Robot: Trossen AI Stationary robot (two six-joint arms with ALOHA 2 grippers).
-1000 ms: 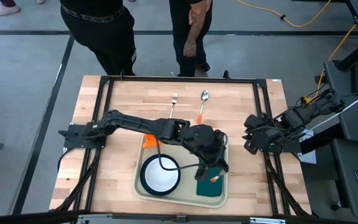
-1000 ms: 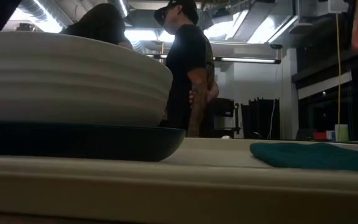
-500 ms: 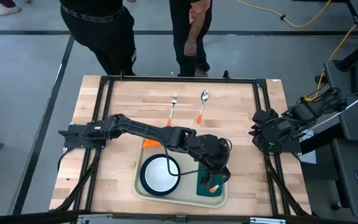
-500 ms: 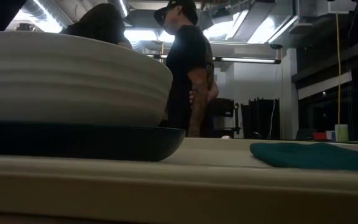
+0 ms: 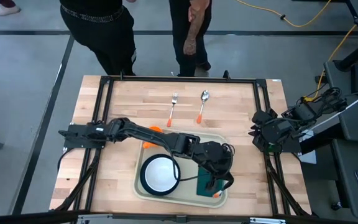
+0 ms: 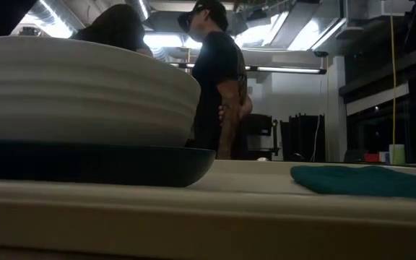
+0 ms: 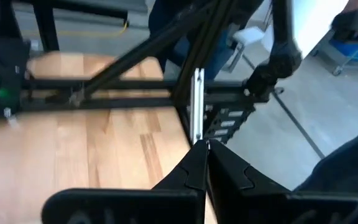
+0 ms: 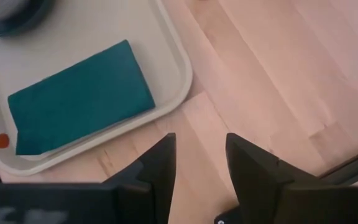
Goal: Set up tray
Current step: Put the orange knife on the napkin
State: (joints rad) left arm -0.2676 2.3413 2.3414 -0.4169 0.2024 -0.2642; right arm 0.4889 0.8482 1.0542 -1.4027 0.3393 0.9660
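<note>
The beige tray lies at the table's near middle. On it, a white bowl sits in a dark plate, with a dark green napkin to their right. My left gripper reaches over the napkin's near part and is shut on an orange-handled knife. My right gripper is open and waits at the table's right edge, looking toward the tray's rim. My left gripper pinches the knife between its two shut fingers. The silver blade sticks out past the fingertips. In the high view the orange handle end pokes out on the gripper's near side, above the napkin's near edge. Whether the knife touches the napkin I cannot tell.
A fork and a spoon, both orange-handled, lie side by side on the table's far middle. An orange thing shows partly under the left arm, at the tray's far left corner. Two people stand at the far edge. Bare wood lies left and right of the tray.
My left gripper has carried the knife over the napkin toward the table's near edge, staying shut on it, and the orange handle end has moved with it to the napkin's near edge. My right gripper has drawn back a little toward the table's right edge.
</note>
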